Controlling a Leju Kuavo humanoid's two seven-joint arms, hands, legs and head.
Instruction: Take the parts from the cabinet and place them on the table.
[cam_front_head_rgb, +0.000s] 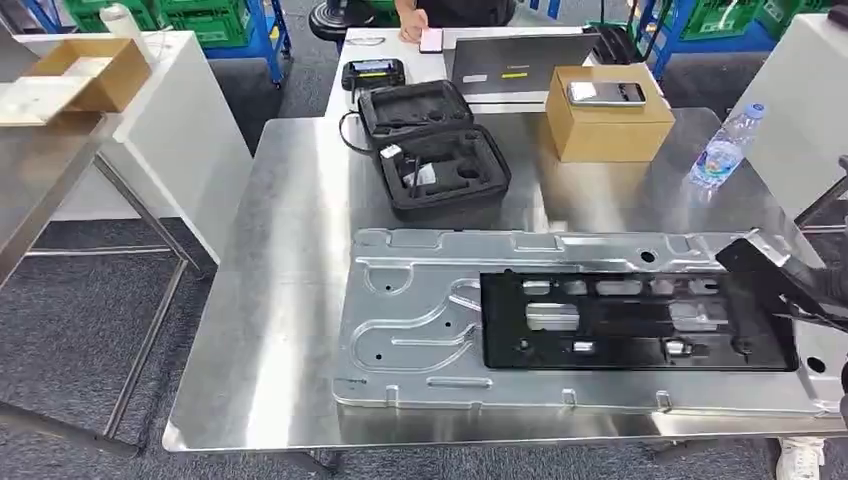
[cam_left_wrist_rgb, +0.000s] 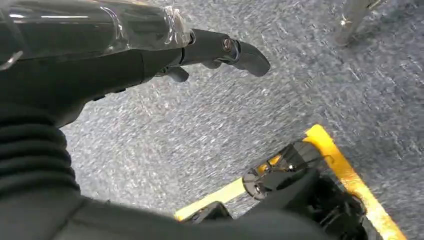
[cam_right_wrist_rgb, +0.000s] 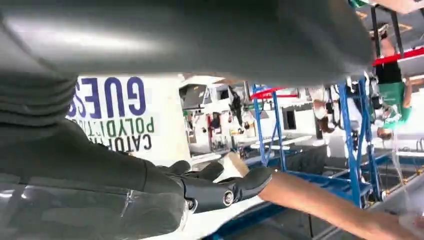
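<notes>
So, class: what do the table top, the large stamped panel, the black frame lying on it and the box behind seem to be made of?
Table top: brushed steel, by its streaked glare.
Stamped panel: bare pressed sheet metal, dull silver with raised ribs.
Black frame: glossy black, plastic or painted metal; unclear which.
Box: brown cardboard, matte.

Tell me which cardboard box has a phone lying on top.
The closed cardboard box on the steel table, beside the water bottle, carries the phone. The other box, far left on the white counter, is open and bears none.
</notes>
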